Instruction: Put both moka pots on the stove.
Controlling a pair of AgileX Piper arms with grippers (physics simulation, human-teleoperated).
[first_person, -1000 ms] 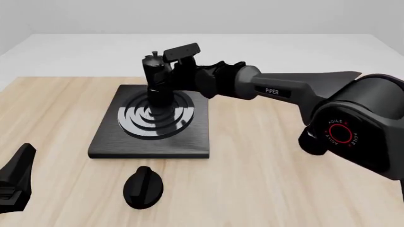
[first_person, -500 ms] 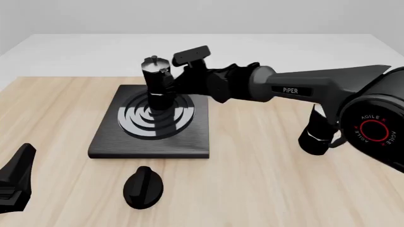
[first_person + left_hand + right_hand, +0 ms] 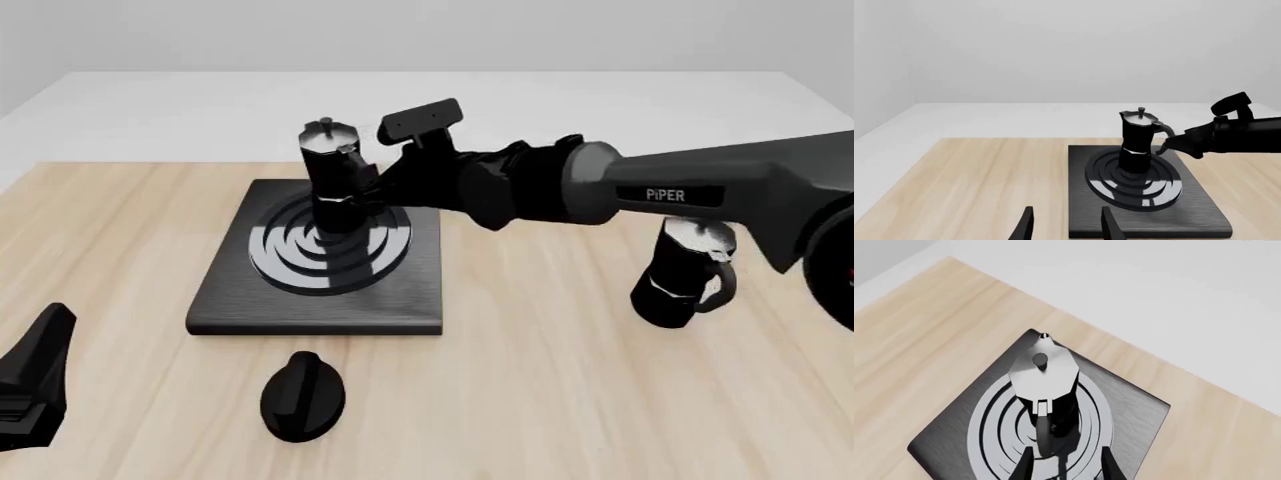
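Note:
One moka pot [image 3: 334, 172] stands upright on the burner rings of the stove [image 3: 227, 300]; it also shows in the left wrist view [image 3: 1139, 140] and from above in the right wrist view [image 3: 1043, 372]. My right gripper [image 3: 384, 186] is open just right of this pot, its fingers [image 3: 1023, 466] flanking the end of the pot's handle without gripping it. The second moka pot [image 3: 683, 270] stands on the table at the right, below my right arm. My left gripper [image 3: 1066, 230] is open and empty, low at the near left [image 3: 34, 385], far from both pots.
A separate black oval knob [image 3: 303, 395] lies on the table in front of the stove [image 3: 1201, 215]. My right arm [image 3: 667, 190] spans from the right edge to the stove, above the second pot. The wooden tabletop [image 3: 561, 380] ends at a white far edge.
My right arm has drawn back to the right from the pot on the stove, leaving it standing there. This has uncovered the second pot on the table. The left gripper has not moved.

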